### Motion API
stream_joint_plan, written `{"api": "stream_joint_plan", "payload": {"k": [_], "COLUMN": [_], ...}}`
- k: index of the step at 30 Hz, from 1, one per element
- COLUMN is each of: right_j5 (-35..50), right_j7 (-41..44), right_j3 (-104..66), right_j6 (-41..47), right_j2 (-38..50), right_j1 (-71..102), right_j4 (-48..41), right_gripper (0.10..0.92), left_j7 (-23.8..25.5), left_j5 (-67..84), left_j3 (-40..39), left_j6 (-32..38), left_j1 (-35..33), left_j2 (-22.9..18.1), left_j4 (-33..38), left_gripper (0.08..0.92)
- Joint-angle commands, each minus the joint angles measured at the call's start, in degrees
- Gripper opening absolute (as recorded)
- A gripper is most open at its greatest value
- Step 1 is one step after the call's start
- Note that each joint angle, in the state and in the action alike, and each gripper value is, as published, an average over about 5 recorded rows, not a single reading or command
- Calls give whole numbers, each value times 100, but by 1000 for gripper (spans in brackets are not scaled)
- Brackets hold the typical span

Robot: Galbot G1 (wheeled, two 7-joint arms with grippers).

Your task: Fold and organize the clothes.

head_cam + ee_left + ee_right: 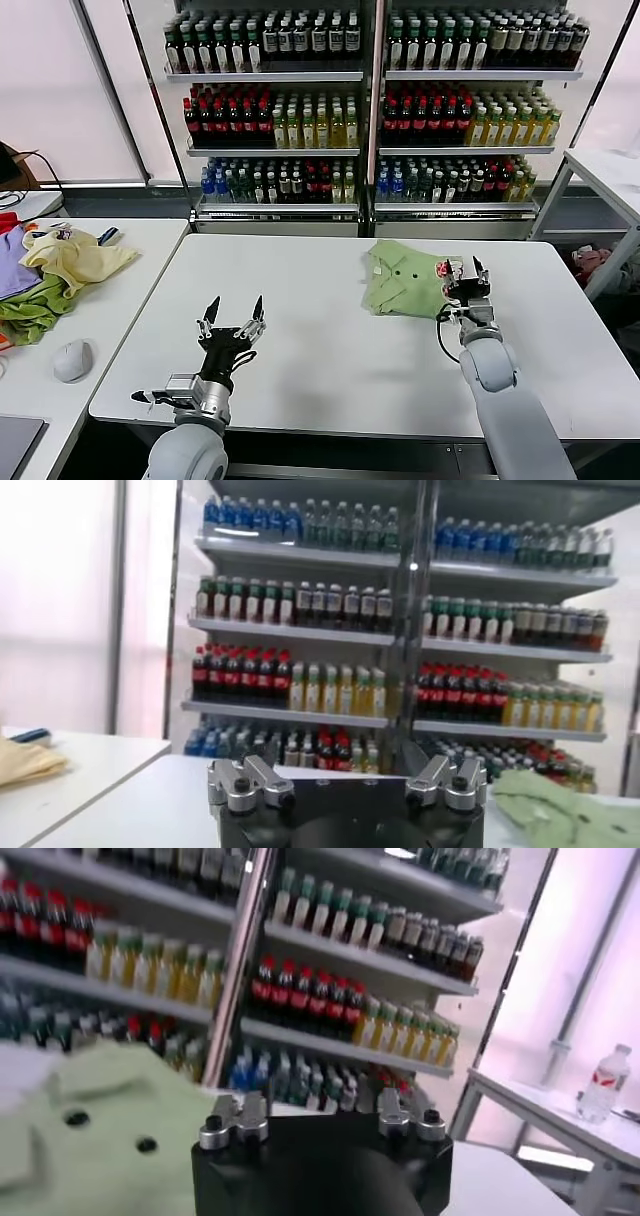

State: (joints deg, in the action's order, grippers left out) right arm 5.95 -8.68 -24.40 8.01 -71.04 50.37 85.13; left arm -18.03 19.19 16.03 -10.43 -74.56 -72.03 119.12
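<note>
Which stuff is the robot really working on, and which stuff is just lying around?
For the job:
- light green polo shirt, folded on the table
- right gripper, at the shirt's edge

Just lying about:
- heap of clothes on the side table
- computer mouse
- bottle shelves

We find no legible text, brand, number or sign in any view. The bottles [300,115] on the shelving [375,72] carry labels, but their print is too small to read. The red-and-white graphic [444,267] on the polo shirt [405,280] shows no readable characters. The label on the water bottle [604,1080] in the right wrist view is likewise unreadable.
</note>
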Motion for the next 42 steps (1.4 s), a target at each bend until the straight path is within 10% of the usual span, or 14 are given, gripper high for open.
{"api": "stream_joint_plan", "payload": {"k": [1,8,42], "right_j5": [1308,1380,919], "right_j7": [339,798,660], "right_j3": [-856,-1397,-1320], "right_j6": [5,150,-81], "right_j2": [126,176,-267], "right_j1": [1958,2987,3436], "right_j4": [2492,3138,3608], "right_gripper": [683,817,823], "left_j7": [239,383,497], "left_j5": [-49,-178,-405], "left_j3": [-192,-283,-352], "left_j6": [24,59,104], "left_j1": [-50,-177,-362], "left_j2": [-2,-31,-229], "left_j4": [323,435,512], "left_gripper": [823,823,823]}}
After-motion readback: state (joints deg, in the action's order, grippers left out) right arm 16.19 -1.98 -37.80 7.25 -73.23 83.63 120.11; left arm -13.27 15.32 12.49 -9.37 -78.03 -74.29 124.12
